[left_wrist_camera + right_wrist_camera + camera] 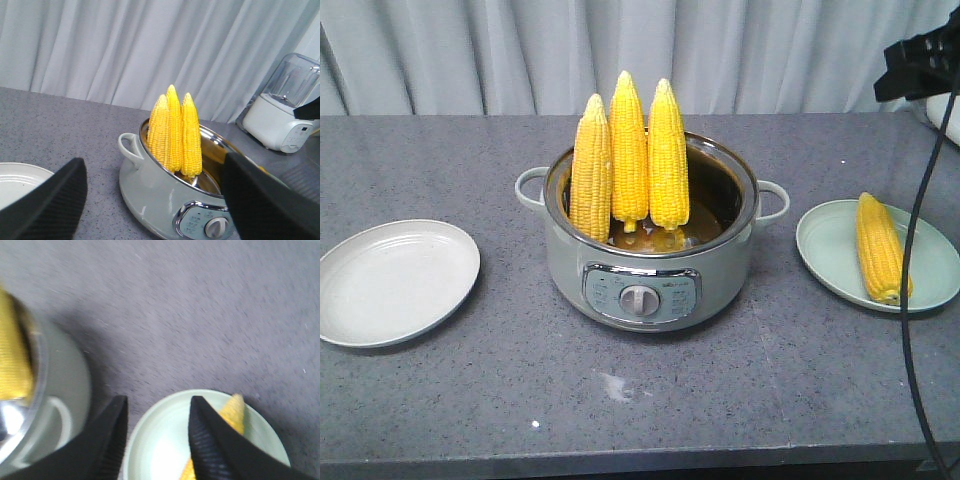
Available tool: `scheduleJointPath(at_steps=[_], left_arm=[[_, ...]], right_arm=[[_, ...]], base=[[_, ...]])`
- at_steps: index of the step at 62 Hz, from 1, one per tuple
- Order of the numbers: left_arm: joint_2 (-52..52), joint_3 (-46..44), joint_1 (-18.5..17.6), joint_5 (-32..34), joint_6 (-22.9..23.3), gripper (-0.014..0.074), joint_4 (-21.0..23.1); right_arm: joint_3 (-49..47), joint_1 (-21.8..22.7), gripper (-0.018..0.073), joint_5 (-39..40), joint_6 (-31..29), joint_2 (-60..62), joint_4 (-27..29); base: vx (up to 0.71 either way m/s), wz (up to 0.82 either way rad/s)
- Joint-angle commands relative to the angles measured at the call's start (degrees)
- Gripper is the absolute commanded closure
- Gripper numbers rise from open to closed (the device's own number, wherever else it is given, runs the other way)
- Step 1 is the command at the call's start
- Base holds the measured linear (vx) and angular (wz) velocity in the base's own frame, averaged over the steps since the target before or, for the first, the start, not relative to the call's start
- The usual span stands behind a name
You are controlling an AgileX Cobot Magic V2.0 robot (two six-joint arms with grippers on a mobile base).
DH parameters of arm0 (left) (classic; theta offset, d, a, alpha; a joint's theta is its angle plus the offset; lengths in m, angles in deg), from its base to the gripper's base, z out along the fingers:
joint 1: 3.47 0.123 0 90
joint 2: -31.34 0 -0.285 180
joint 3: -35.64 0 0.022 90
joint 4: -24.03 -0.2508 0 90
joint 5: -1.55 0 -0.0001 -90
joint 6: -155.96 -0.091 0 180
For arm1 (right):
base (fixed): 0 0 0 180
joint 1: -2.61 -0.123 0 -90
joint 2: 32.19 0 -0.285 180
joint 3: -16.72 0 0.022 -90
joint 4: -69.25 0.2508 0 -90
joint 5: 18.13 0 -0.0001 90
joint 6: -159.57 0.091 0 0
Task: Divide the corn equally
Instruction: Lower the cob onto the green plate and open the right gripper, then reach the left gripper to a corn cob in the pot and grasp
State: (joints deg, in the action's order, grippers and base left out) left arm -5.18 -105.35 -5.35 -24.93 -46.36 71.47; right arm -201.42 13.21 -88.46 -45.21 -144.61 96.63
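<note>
Three cobs of corn (pixel 630 155) stand upright, tips up, in a pale green electric pot (pixel 570 265) at the table's middle. A fourth cob (pixel 880 248) lies on the green plate (pixel 825 250) at the right. The white plate (pixel 395 280) at the left holds nothing. My left gripper (pixel 155 167) is open and hangs left of the pot (pixel 150 185), facing the three cobs (pixel 175 132) from a distance. My right gripper (pixel 157 407) is open above the right plate (pixel 165 440), well above the lying cob (pixel 232 412) and holding nothing.
A white blender (pixel 282 115) stands behind the pot at the right. My right arm's black end (pixel 920 55) and its cable (pixel 912 260) hang over the right plate. Grey curtains close the back; the table's front edge is near.
</note>
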Motion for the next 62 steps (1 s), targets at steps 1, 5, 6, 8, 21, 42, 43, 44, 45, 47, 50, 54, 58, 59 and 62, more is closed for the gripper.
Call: scheduleJointPath(at_steps=[1, 5, 6, 8, 21, 42, 43, 44, 45, 47, 50, 54, 58, 59, 62], left_arm=[[-0.57, -1.96, -0.11, 2.66, -0.25, 0.0059, 1.39], [-0.57, -1.96, -0.11, 2.66, -0.25, 0.0059, 1.39], [-0.57, -1.96, -0.11, 2.66, -0.25, 0.0059, 1.39], [-0.57, -1.96, -0.11, 2.53, -0.25, 0.0059, 1.39], [-0.57, -1.96, -0.11, 1.24, -0.25, 0.0059, 1.39], [-0.96, -1.96, -0.11, 0.27, -0.30, 0.0059, 1.45], [-1.10, -2.04, -0.11, 0.26, -0.30, 0.0060, 1.45], [-1.32, -2.05, -0.11, 0.26, -0.30, 0.0062, 1.50], [-1.58, -2.05, -0.11, 0.34, -0.30, 0.0064, 1.60], [-2.55, -2.46, -0.11, 0.36, -0.52, 0.0066, 1.88], [-4.30, -3.60, -0.11, -0.36, -2.37, 0.0074, 2.69], [-8.16, -7.06, -0.11, -1.73, -6.72, 0.0086, 4.92], [-12.53, -11.89, -0.11, -3.20, -11.21, 0.0097, 7.29], [-14.04, -13.58, -0.11, -3.75, -12.32, 0.0099, 7.99], [-18.04, -17.74, -0.11, -5.20, -14.38, 0.0101, 9.56]], right_arm=[[-1.63, 0.21, 0.0351, 1.28, -2.96, 7.51, 4.76], [-1.63, 0.21, 0.0398, 1.02, -3.65, 10.77, 5.54], [-1.63, 0.21, 0.0407, 0.91, -3.76, 11.42, 5.71], [-1.63, 0.21, 0.0432, 0.43, -4.08, 13.09, 6.22], [-1.42, 0.21, 0.0572, -3.43, -6.41, 23.42, 9.27], [33.40, 0.21, 0.0564, 9.93, -11.41, 48.24, 8.32], [34.79, 0.21, 0.0564, 10.31, -11.58, 49.11, 8.32], [36.80, 0.21, 0.0564, 10.73, -11.65, 50.40, 8.32], [38.68, 0.21, 0.0564, 10.97, -11.65, 51.23, 8.32], [41.57, 0.21, 0.0564, 11.22, -11.65, 53.30, 8.39], [45.51, 0.21, 0.0564, 11.40, -11.69, 56.23, 8.39], [49.10, 0.21, 0.0564, 11.40, -12.19, 59.54, 8.32], [51.23, 0.21, 0.0564, 11.34, -12.32, 62.31, 8.32], [51.69, 0.21, 0.0564, 11.28, -12.32, 63.10, 8.32], [52.41, 0.21, 0.0564, 11.28, -12.26, 64.82, 8.38]], base=[[0.00, 0.00], [0.00, 0.00], [0.00, 0.00], [0.00, 0.00], [0.00, 0.00], [0.00, 0.00], [0.00, 0.00], [0.00, 0.00], [0.00, 0.00], [0.00, 0.00], [0.00, 0.00], [0.00, 0.00], [0.00, 0.00], [0.00, 0.00], [0.00, 0.00]])
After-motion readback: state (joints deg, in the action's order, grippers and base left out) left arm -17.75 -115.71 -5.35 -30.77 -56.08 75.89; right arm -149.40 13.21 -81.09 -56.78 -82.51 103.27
